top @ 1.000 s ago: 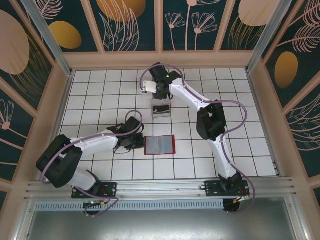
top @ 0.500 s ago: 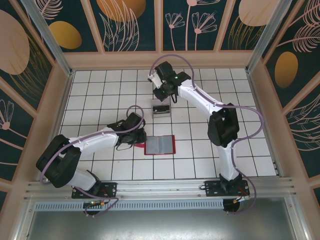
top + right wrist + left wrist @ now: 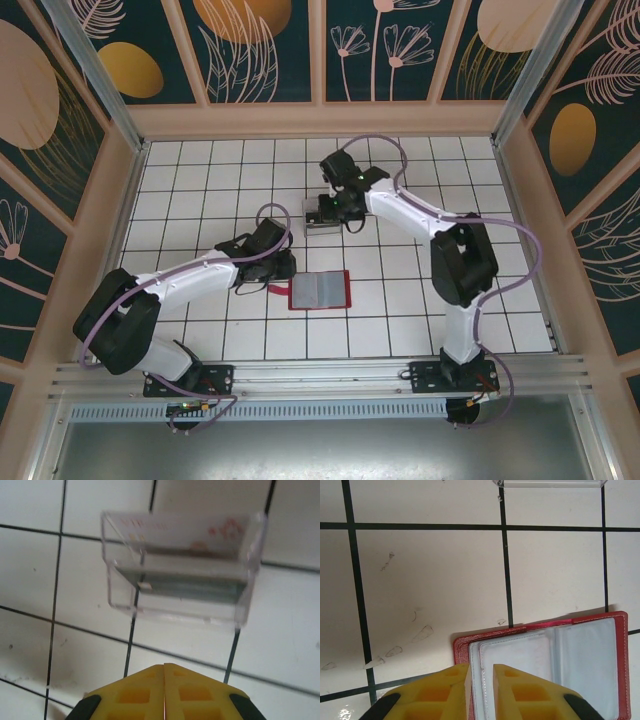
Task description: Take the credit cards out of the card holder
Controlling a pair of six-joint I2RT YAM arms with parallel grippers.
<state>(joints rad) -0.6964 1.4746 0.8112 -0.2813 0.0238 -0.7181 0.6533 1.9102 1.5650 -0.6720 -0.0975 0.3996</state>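
Your right gripper (image 3: pixel 164 670) has its 2 yellow fingers (image 3: pixel 135 695) pressed flat together with no gap, and nothing is caught between them. It hangs just short of the clear plastic box (image 3: pixel 180 570), which sits at 12 o'clock from the fingertips, apart from them. Inside that box you can see the credit cards (image 3: pixel 175 530): a pale one with reddish print stands against the far wall, and a darker band lies lower down. Blur hides how many there are. Your left gripper (image 3: pixel 481 672) has its jaws only a narrow slit apart, set over the 9 o'clock edge of the card holder (image 3: pixel 555 655). They do not pinch that edge but merely stand above it. The card holder lies open and flat on the white tiled table (image 3: pixel 200 190), its 2 grey pocket pages facing up inside the red border. Whether any card sits in those pockets is not clear. From above, the box stands at 12 o'clock from the card holder, apart from it.
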